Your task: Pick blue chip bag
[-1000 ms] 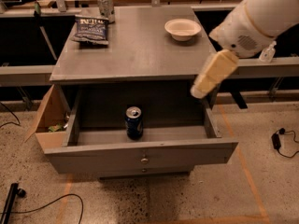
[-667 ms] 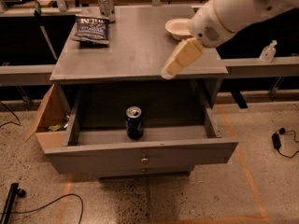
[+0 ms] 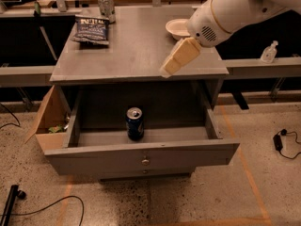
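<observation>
The blue chip bag (image 3: 92,29) lies flat on the grey cabinet top (image 3: 136,51) at its back left, dark navy with a pale lettered banner at its top. My gripper (image 3: 178,58) hangs on the white arm above the front right part of the cabinet top, well to the right of the bag and apart from it. It holds nothing that I can see.
A silver can (image 3: 106,5) stands just behind the bag. A white bowl (image 3: 178,28) sits at the back right, partly behind the arm. The drawer (image 3: 141,149) is pulled open with a blue soda can (image 3: 135,123) upright inside. A cardboard box (image 3: 49,121) stands at the cabinet's left.
The arm and gripper have swung left from beyond the cabinet's right edge to over its top, closer to the bag. Nothing else has moved.
</observation>
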You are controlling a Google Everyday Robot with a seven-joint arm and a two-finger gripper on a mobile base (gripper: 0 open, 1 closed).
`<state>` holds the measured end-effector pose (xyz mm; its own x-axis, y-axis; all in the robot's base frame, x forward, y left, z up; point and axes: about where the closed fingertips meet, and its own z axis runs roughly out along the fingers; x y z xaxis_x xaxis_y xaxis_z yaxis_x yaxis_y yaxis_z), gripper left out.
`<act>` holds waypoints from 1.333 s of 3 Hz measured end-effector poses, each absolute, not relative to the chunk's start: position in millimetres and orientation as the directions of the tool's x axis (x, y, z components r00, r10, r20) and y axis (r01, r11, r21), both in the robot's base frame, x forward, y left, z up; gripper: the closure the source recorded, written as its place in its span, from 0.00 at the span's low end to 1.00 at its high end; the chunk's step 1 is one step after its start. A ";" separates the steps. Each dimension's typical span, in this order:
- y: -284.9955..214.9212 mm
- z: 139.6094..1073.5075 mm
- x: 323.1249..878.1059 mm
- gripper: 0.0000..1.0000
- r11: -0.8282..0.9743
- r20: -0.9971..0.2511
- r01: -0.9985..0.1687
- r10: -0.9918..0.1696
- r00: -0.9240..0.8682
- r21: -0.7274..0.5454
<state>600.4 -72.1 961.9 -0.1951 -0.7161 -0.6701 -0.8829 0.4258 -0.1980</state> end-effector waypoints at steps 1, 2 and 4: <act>-64.9 955.1 610.2 0.00 0.485 -0.700 -0.855 -0.675 -0.231 -0.185; -42.9 946.0 643.4 0.00 0.558 -0.759 -0.816 -0.595 -0.266 -0.152; 50.9 926.5 709.0 0.00 0.531 -0.873 -0.845 -0.440 -0.213 -0.061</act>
